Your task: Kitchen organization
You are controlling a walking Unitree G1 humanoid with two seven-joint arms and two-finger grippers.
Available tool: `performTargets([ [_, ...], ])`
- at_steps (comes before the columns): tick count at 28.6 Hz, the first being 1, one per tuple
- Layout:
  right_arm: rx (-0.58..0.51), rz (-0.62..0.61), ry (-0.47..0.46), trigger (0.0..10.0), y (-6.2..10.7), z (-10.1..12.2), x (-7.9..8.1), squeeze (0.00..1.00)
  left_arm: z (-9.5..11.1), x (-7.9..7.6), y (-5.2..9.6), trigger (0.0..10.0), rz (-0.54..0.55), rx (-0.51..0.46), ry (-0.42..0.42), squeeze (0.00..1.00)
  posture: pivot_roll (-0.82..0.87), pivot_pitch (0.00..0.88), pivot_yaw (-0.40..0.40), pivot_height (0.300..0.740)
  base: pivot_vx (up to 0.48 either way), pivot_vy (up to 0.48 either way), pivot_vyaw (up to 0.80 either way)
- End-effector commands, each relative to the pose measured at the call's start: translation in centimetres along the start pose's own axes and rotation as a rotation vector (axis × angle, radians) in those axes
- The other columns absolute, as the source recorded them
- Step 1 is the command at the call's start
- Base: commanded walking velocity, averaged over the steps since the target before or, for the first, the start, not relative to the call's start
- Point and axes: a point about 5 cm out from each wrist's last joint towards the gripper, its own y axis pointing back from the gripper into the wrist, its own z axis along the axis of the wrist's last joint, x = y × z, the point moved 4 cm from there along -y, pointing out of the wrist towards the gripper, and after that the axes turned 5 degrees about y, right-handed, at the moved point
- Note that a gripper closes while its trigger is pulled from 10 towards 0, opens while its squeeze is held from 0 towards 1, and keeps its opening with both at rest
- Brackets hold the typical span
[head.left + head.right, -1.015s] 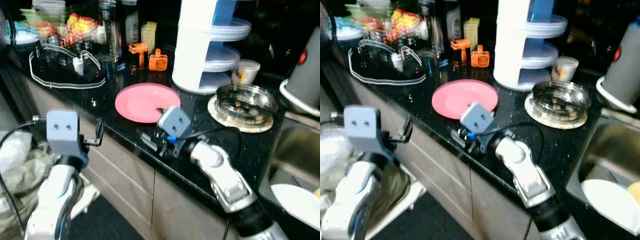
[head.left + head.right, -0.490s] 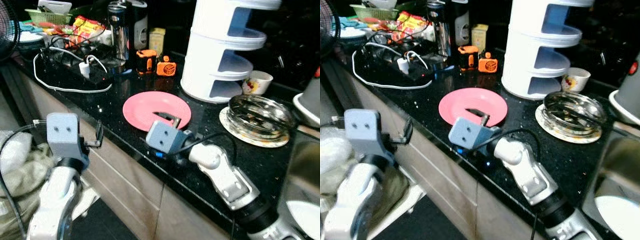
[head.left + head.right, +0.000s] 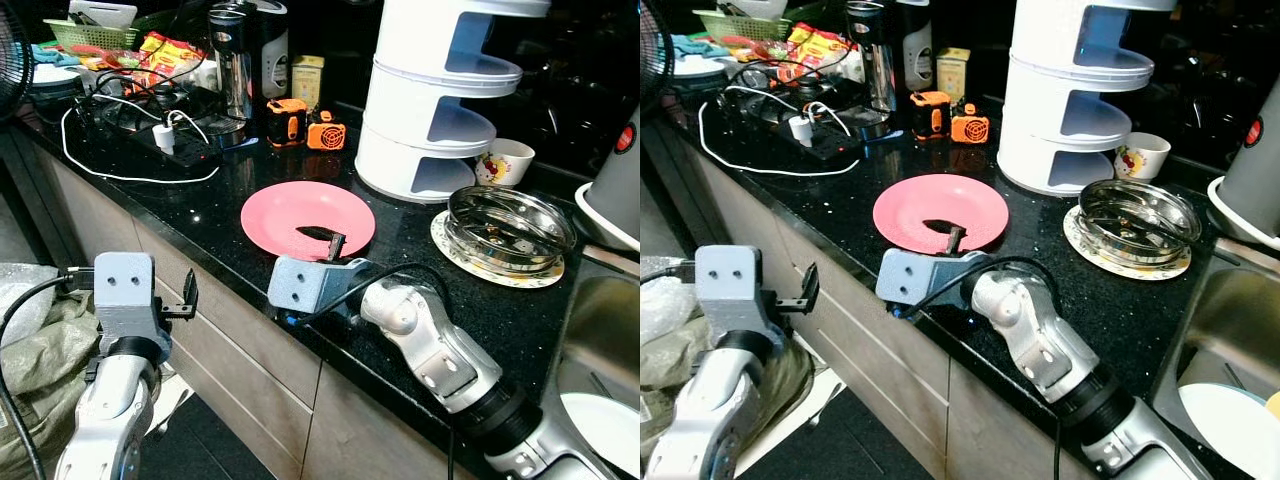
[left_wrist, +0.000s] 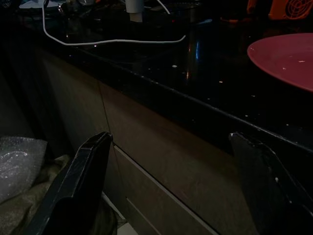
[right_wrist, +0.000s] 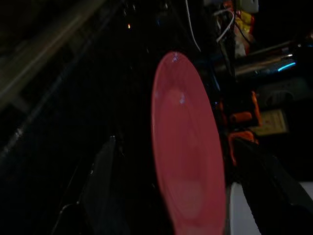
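At the black stone counter's (image 3: 480, 310) front edge, right gripper (image 3: 330, 243) reaches level, fingers spread astride the round pink plate's (image 3: 300, 210) rim; left gripper (image 3: 188, 296) hangs below, fingers parted.

Edge of the kitchen, off the worktop

Fan (image 3: 14, 50) at far left; crumpled bag (image 3: 35, 345) on floor beside wooden drawer fronts (image 3: 225, 325).
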Motion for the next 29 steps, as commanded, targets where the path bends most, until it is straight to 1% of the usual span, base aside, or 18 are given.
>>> performTargets([
  [1,0.025,0.033,0.034,10.0,-0.2,-0.3,0.5,0.0,-0.4,0.1,0.0,10.0,0.009,0.011,-0.013,0.0,0.06,0.0,-0.057,0.74,0.0,0.0,0.0],
  [3,0.03,0.025,0.029,10.0,-0.6,0.3,0.5,0.0,-0.5,0.2,0.0,10.0,0.014,0.012,-0.014,0.0,0.06,0.0,-0.055,0.74,0.0,0.0,0.0],
  [6,0.047,0.003,0.013,10.0,-1.8,1.0,0.7,0.0,-0.4,0.5,-0.2,10.0,0.032,0.008,-0.021,0.0,0.06,0.0,-0.057,0.74,0.0,0.0,0.0],
  [8,0.048,0.015,0.023,10.0,-2.5,1.5,1.0,0.0,-0.4,0.8,-0.3,10.0,0.047,0.009,-0.026,0.0,0.06,0.0,-0.06,0.74,0.0,0.0,0.0],
  [9,0.048,0.015,0.023,10.0,-2.5,1.5,1.0,0.0,-0.4,0.8,-0.3,10.0,0.047,0.009,-0.026,0.0,0.06,0.0,-0.06,0.74,0.0,0.0,0.0],
  [10,0.046,0.02,0.034,10.0,-2.9,1.8,1.1,0.0,-0.4,0.9,-0.3,10.0,0.054,0.009,-0.028,0.0,0.06,0.0,-0.061,0.74,0.0,0.0,0.0],
  [12,0.069,0.027,0.047,10.0,-4.0,2.2,1.2,0.0,-0.3,1.1,-0.2,10.0,0.065,0.007,-0.027,0.0,0.07,0.0,-0.069,0.74,0.0,0.0,0.0],
  [13,0.069,0.027,0.047,10.0,-4.0,2.2,1.2,0.0,-0.3,1.1,-0.2,10.0,0.065,0.007,-0.027,0.0,0.07,0.0,-0.069,0.74,0.0,0.0,0.0],
  [14,0.086,0.025,0.056,10.0,-4.4,2.2,1.2,0.0,-0.3,1.1,-0.2,10.0,0.068,0.005,-0.026,0.0,0.07,0.0,-0.075,0.74,0.0,0.0,0.0],
  [16,0.129,0.017,0.064,10.0,-4.9,1.8,1.1,0.0,-0.2,1.1,-0.2,10.0,0.071,0.004,-0.025,0.0,0.07,0.0,-0.078,0.74,0.0,0.0,0.0],
  [19,0.208,0.002,0.058,10.0,-5.1,0.5,0.9,0.0,-0.1,1.1,-0.2,10.0,0.075,0.001,-0.022,0.0,0.08,0.0,-0.083,0.74,0.0,0.0,0.0],
  [21,0.253,-0.005,0.072,10.0,-5.1,-0.4,0.8,0.0,-0.1,1.1,-0.1,10.0,0.077,-0.001,-0.021,0.0,0.08,0.0,-0.082,0.74,0.0,0.0,0.0],
  [22,0.253,-0.005,0.072,10.0,-5.1,-0.4,0.8,0.0,-0.1,1.1,-0.1,10.0,0.077,-0.001,-0.021,0.0,0.08,0.0,-0.082,0.74,0.0,0.0,0.0],
  [25,0.315,0.004,0.08,10.0,-4.8,-1.8,0.8,0.0,-0.1,1.1,-0.1,10.0,0.078,-0.001,-0.019,0.0,0.08,0.0,-0.08,0.74,0.0,0.0,0.0],
  [26,0.345,0.012,0.082,5.7,-4.6,-2.5,0.8,0.0,-0.1,1.1,-0.2,10.0,0.077,0.0,-0.018,0.0,0.08,0.0,-0.079,0.74,0.0,0.0,0.0],
  [27,0.345,0.012,0.082,5.7,-4.6,-2.5,0.8,0.0,-0.1,1.1,-0.2,10.0,0.077,0.0,-0.018,0.0,0.08,0.0,-0.079,0.74,0.0,0.0,0.0],
  [28,0.355,0.014,0.092,1.2,-4.5,-2.8,0.8,0.0,-0.1,1.1,-0.2,10.0,0.075,0.0,-0.017,0.0,0.07,0.0,-0.078,0.74,0.0,0.0,0.0],
  [29,0.361,0.023,0.111,0.0,-4.4,-3.0,1.0,0.0,-0.1,1.0,-0.2,10.0,0.073,0.001,-0.016,0.0,0.07,0.0,-0.078,0.74,0.0,0.0,0.0],
])
